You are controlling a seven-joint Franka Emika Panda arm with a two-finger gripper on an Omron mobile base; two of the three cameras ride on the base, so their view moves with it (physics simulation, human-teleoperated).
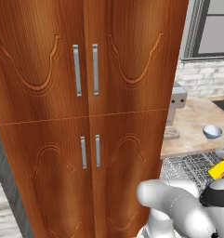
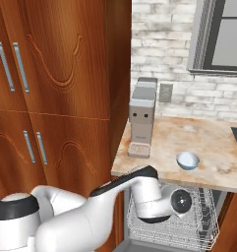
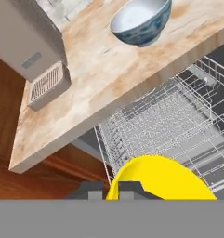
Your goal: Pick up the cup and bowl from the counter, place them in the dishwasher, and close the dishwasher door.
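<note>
Cabinet: we see the tall wooden cabinet (image 1: pixel 85 116) across most of the left base view, four steel handles on its carved doors; the right base view puts it left of the counter
Counter: the counter (image 2: pixel 208 142) runs under a brick wall and window in the right base view; the hand view gives us its pale front edge overhanging the rack
Dishwasher: the dishwasher (image 2: pixel 189 229) sits below the counter, its wire rack pulled out; the hand view looks straight down into the mesh
Appliance: a grey countertop appliance (image 2: pixel 142 118) stands at the counter's left end
Bowl: the bowl (image 2: pixel 188 160) rests upright on the counter, well right of the appliance
Cup: the cup (image 3: pixel 155 179) hangs over the rack; the left base view catches it at the right edge
Gripper: the gripper (image 3: pixel 112 190) clamps the cup's rim between its tips
</note>
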